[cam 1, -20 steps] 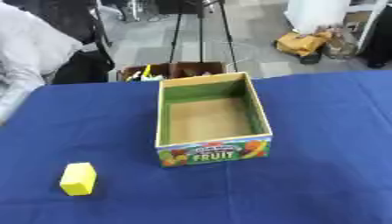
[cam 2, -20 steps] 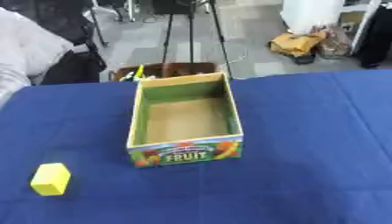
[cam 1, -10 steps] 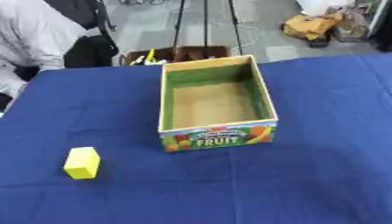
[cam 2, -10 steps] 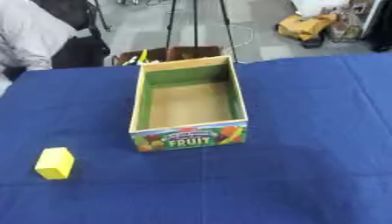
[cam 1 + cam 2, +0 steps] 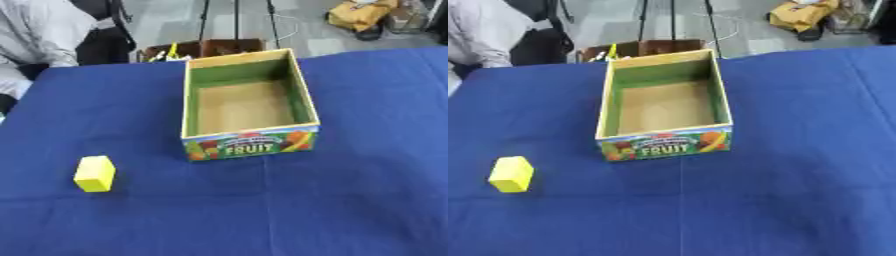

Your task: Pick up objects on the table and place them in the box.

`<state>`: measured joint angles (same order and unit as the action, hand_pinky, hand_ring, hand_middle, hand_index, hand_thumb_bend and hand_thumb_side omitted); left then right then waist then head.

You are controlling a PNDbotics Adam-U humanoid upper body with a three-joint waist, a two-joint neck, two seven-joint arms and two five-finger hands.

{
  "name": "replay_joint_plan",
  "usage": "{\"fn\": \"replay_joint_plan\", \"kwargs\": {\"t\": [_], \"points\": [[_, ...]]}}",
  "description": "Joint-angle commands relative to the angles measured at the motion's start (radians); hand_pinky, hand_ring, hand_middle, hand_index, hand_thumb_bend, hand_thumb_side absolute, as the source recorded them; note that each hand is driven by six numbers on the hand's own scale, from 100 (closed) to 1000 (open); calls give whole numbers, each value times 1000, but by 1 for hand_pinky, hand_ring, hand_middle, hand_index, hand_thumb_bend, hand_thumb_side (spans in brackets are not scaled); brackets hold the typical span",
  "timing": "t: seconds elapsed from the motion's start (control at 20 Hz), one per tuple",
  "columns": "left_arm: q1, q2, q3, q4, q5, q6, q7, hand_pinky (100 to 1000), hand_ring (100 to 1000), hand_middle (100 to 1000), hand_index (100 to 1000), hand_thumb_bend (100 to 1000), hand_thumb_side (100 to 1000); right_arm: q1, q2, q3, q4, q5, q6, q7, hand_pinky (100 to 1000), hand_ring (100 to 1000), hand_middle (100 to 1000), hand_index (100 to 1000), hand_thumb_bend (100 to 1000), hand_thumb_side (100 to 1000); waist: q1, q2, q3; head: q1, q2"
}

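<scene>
Item one: yellow block [image 5: 94, 173], at eight o'clock on the blue-covered desk [image 5: 367, 200], well apart from the box. Judged light, stiff, smooth-sided; best taken across any two opposite flat faces. Item two: open fruit-printed box [image 5: 248, 145], at centre, lay empty. Hands: neither showed in either view, so their state could not be told.

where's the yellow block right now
The yellow block sits on the blue tablecloth at the robot's near left, apart from the open fruit box, which stands to its right and slightly farther away.
</scene>
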<state>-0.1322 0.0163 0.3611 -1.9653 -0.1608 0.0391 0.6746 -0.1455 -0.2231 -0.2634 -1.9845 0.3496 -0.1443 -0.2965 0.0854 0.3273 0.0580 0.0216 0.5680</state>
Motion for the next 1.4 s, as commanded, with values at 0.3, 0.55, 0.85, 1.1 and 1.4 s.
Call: {"fn": "replay_joint_plan", "kwargs": {"t": [0.3,0.55,0.85,1.1,1.4], "points": [[-2,16,-3,-8,0,0,-5,415,422,485,721,100,798,-7,-25,-1,-15,12,-1,7,696,820,608,772,100,725,-1,-12,-5,7,35],[-3,39,-4,-4,-3,10,-19,431,438,524,815,127,804,-6,-24,-2,-15,10,10,15,698,821,607,771,100,740,-6,-23,0,6,58],[-6,75,-6,-5,-18,29,-43,454,467,571,857,191,823,-5,-25,-7,-15,3,25,23,698,820,605,767,100,718,-14,-46,0,9,99],[-6,152,-29,-4,-64,56,-106,486,495,589,859,265,863,-4,-29,-7,-15,-1,23,21,696,818,604,766,100,719,-17,-49,-4,15,87],[-20,323,-97,-7,-151,100,-226,526,545,649,882,313,898,-2,-35,-4,-15,-4,19,21,695,816,604,764,100,716,-15,-54,-9,28,65]]}}
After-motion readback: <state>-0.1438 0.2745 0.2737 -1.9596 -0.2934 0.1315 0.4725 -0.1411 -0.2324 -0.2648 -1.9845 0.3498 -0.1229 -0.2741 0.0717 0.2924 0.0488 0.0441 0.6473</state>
